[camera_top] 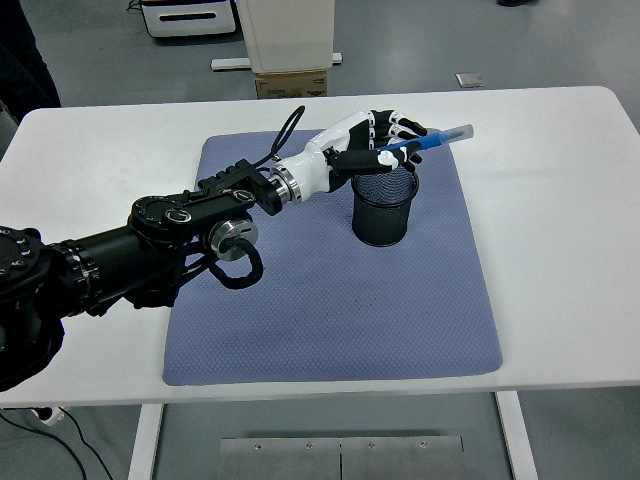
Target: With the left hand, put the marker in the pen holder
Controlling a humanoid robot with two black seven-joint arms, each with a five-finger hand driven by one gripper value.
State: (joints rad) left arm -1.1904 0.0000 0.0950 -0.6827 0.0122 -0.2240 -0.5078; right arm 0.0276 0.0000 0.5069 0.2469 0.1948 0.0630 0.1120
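A black mesh pen holder [382, 210] stands upright on the blue mat [330, 300], towards its far right part. My left hand [385, 143] hovers just above the holder's rim, fingers curled around a blue marker [432, 141]. The marker lies nearly level, its pale tip sticking out to the right past the holder. My black left arm reaches in from the left edge across the mat. The right arm does not show.
The white table [560, 200] surrounds the mat. Beyond the far edge stand a cardboard box [290, 84] and a white cabinet base [285, 35]. A black cable [290, 135] loops off my left wrist.
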